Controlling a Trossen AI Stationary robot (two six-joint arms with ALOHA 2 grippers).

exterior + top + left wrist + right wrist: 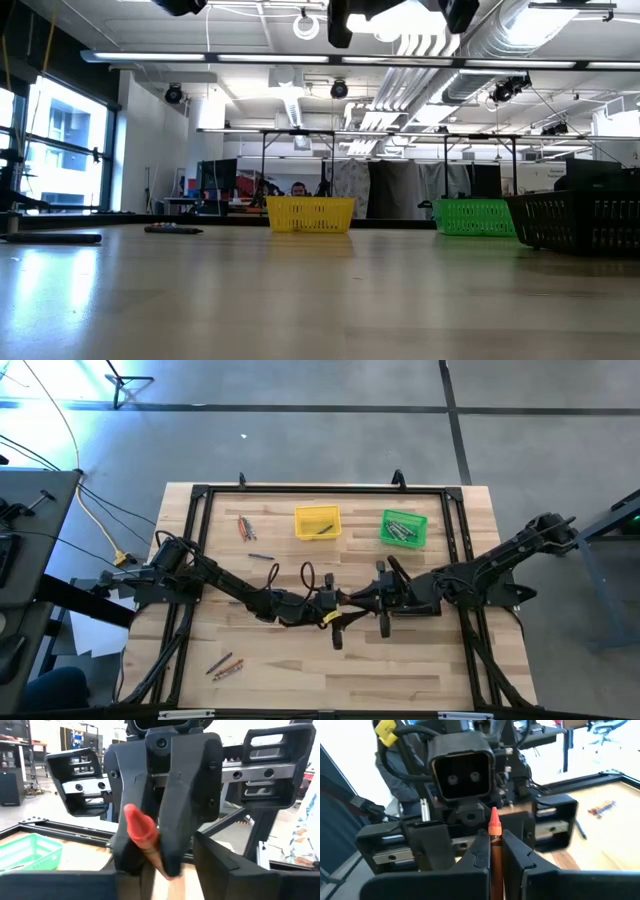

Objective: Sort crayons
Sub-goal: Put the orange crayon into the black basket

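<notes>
Meeting above the table's [300,670] middle, the right pincer [492,852] pinches an orange-red crayon [494,837] about level; the left pincer [172,887] stands spread around it.

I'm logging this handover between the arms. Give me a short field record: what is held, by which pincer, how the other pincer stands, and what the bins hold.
held item: orange-red crayon
holder: right pincer, shut on the crayon, mid-table above the surface
other arm: left pincer, open, tip to tip with the right one
yellow bin: one dark stick visible
green bin: several grey sticks
loose crayons: one cluster far left of the yellow bin, another near the front left
black bin: contents cannot be seen
</notes>
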